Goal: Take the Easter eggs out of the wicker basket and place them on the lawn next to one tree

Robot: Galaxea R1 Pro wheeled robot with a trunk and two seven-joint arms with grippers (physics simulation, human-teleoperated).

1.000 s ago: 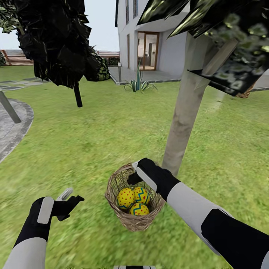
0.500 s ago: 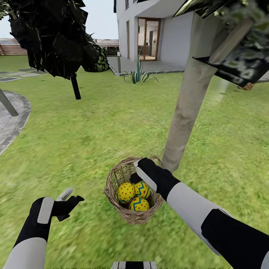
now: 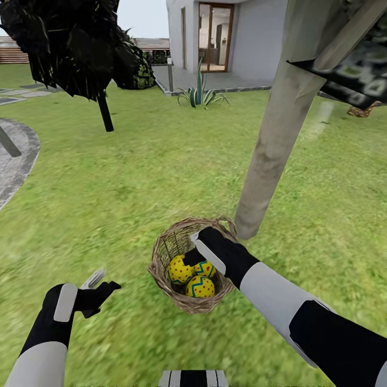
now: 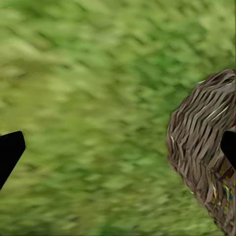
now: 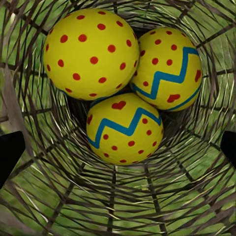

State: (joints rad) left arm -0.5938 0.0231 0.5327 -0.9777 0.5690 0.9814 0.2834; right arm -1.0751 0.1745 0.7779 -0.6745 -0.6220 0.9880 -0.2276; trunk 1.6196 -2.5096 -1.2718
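1. The right tool [image 3: 189,248] hangs spread wide over the woven wicker basket [image 3: 166,282], gripping nothing.
2. The left tool [image 3: 102,284] is parted and empty above the grass [image 3: 134,177].
3. Three dotted yellow eggs [image 5: 125,83] nestle inside the basket, beside the smooth pale tree trunk [image 3: 271,140].

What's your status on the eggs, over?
Right gripper open, at basket mouth above the eggs. Left gripper open, empty over lawn. All three eggs in basket, beside tree trunk. Nothing blocking.

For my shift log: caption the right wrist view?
Three Easter eggs nestled in the wicker basket, open right gripper poised above.
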